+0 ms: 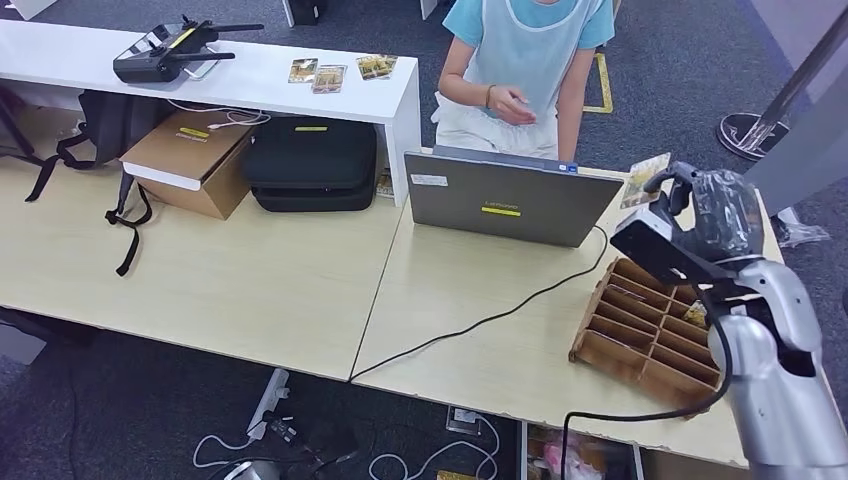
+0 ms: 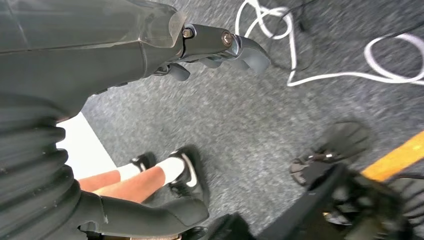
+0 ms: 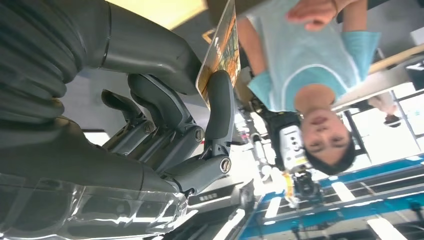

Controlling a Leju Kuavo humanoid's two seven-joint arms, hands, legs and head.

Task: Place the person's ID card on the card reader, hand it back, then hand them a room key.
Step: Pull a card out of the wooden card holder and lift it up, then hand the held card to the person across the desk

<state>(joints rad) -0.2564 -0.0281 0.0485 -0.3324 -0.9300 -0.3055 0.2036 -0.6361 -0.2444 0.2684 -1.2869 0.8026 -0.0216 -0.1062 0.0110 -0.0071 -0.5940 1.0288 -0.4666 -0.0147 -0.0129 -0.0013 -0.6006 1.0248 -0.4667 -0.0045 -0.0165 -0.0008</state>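
At the head view's right edge, the right hand (image 1: 700, 215) pinches a card (image 1: 645, 179) above the desk's far edge (image 1: 600, 172), beside the laptop (image 1: 510, 196); the left hand (image 2: 150, 55), fingers apart, holds nothing.

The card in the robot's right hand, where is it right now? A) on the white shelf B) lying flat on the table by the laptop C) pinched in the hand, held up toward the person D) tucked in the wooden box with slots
C: the right hand pinches the card above the table, held out toward the person; the right wrist view shows the card clamped between thumb and finger.
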